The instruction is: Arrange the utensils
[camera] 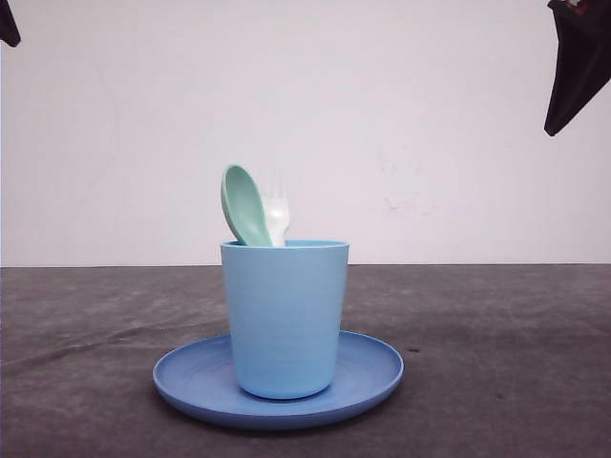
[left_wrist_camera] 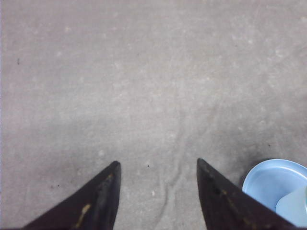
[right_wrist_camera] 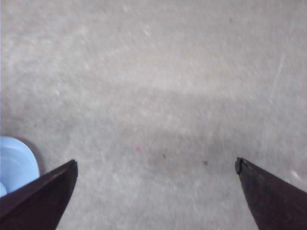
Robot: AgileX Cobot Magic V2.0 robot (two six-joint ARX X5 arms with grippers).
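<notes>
Front view: cup on plate holds spoon and fork.

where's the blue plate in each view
Front view: the blue plate lies low in the centre of the frame, under the light blue cup.
Left wrist view: its rim shows at the lower right corner, beside the left tool.
Right wrist view: a sliver at the left edge.
Shared landmark: the grey table.

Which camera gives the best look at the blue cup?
The front view: the blue cup stands upright in full on the plate, with the spoon and fork sticking out of its top. The left wrist view catches just a sliver of the cup at the frame's edge; the right wrist view shows a bit of plate.
</notes>
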